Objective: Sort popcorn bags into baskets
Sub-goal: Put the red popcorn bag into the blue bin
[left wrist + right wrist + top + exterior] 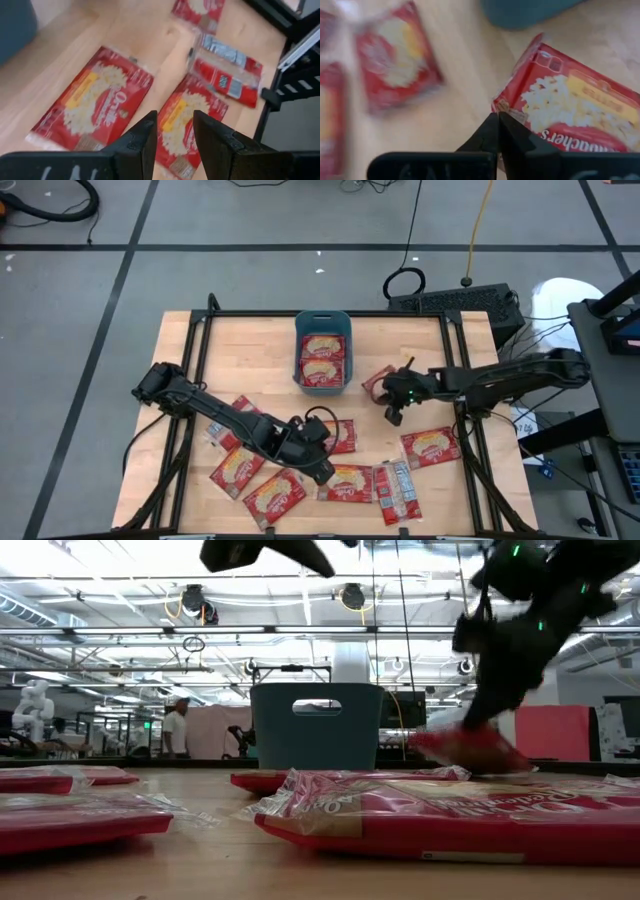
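The teal basket [322,322] stands at the table's far middle with popcorn bags [322,360] inside. Several more red popcorn bags lie flat over the near half of the table, such as one [237,468] at the near left and another [430,445] at the right. My right gripper [498,125] is just right of the basket, shut on one popcorn bag [570,107]. My left gripper [174,142] hovers mostly shut over the bags [95,107] near the front edge, with nothing between its fingers. My right gripper pinches the popcorn bag at a corner of its sealed edge [504,107] between its two shut fingers. The fingers slant down at it from the table's right. In the low view the bag [470,750] hangs tilted below the fingers, off the table or nearly so.
A silvery-backed bag [397,490] lies near the front edge, right of centre. Black frame rails [470,430] run along the table's left and right sides. A bare strip of wood [240,350] lies left of the basket.
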You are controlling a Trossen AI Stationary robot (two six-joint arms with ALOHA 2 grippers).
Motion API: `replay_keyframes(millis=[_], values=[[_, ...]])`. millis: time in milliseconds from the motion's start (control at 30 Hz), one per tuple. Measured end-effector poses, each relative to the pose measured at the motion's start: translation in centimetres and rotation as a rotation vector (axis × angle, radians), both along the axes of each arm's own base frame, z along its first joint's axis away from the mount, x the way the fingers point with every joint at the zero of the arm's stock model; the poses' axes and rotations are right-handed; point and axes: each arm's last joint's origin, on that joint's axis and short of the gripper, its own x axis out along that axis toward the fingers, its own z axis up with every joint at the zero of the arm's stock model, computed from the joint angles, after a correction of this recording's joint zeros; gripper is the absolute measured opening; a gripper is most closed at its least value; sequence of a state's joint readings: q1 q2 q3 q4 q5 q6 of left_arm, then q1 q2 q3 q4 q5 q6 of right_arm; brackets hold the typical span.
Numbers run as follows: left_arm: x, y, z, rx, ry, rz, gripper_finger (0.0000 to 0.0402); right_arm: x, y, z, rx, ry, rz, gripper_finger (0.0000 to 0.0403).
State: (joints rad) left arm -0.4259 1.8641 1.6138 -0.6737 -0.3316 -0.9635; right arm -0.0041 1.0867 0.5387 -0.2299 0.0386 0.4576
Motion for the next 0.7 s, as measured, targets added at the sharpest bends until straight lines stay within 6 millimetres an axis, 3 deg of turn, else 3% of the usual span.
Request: replay_keyframes(millis=[367,700], values=[[1.5,4.0,1.1,0.029,-0.049,-0.014,0.0129,-0.4,2.6,7.4,0.144,-0.127,-0.021,0.0000],[-0.3,8.2,6.8,0.114,-0.218,-0.055,0.0150,0.0,4.3,10.8,0.254,-0.233,-0.008,0.0000]])
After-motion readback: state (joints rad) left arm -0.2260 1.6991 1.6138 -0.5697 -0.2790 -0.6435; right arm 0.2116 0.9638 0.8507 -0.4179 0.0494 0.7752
